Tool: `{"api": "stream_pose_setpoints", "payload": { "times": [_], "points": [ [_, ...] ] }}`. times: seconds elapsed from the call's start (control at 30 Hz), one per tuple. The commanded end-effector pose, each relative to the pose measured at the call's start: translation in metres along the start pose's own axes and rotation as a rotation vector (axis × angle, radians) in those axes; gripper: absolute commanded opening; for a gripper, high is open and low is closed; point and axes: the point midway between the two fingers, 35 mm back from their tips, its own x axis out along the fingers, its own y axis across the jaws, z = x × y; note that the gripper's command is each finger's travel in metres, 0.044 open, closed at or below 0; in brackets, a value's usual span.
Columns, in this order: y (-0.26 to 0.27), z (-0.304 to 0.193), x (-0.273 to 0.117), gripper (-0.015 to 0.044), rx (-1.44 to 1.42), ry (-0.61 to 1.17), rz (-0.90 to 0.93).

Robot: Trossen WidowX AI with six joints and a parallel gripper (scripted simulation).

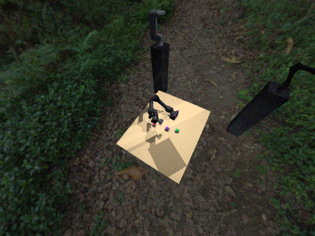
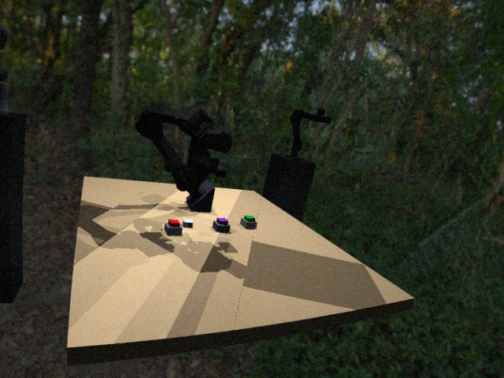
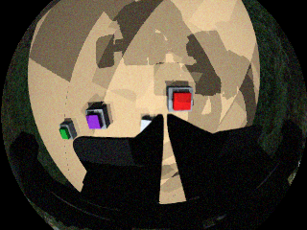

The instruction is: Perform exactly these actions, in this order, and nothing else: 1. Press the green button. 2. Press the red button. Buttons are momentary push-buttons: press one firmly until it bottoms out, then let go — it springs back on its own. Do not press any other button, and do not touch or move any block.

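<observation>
The green button (image 1: 176, 130) (image 2: 249, 218) (image 3: 64, 132) stands on its grey base, cap raised, with nothing over it. The red button (image 1: 154, 124) (image 2: 173, 223) (image 3: 182, 101) stands at the other end of the row, cap raised. My gripper (image 3: 164, 118) is shut and empty. It is held above the table near the red button. In the wrist view the red cap shows just beyond the fingertips, slightly to the right, and the fingertips do not cover it. In the exterior view the fingertips are too dark to make out against the arm.
A purple button (image 1: 167, 128) (image 2: 221, 220) (image 3: 94, 121) stands between the red and green buttons. A small white block (image 1: 160, 124) (image 2: 187, 223) (image 3: 146, 123) lies close to the red button, partly hidden by a finger in the wrist view. Patchy shadows cross the table (image 1: 196, 122) (image 2: 154, 317).
</observation>
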Motion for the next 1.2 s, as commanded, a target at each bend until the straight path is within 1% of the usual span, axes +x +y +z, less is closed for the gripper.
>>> {"api": "stream_pose_setpoints", "payload": {
  "times": [0.0,0.2,0.37,0.6,1.17],
  "points": [
    [-0.041,-0.012,0.006,0.0020,-0.010,0.010,-0.033],
    [-0.041,-0.012,0.008,0.0020,-0.010,0.011,-0.032],
    [-0.043,-0.013,0.064,0.0020,-0.011,0.036,-0.018],
    [-0.043,-0.013,0.069,0.0020,-0.011,0.037,-0.018],
    [-0.044,-0.014,0.096,0.0020,-0.011,0.037,-0.019]
  ]
}}
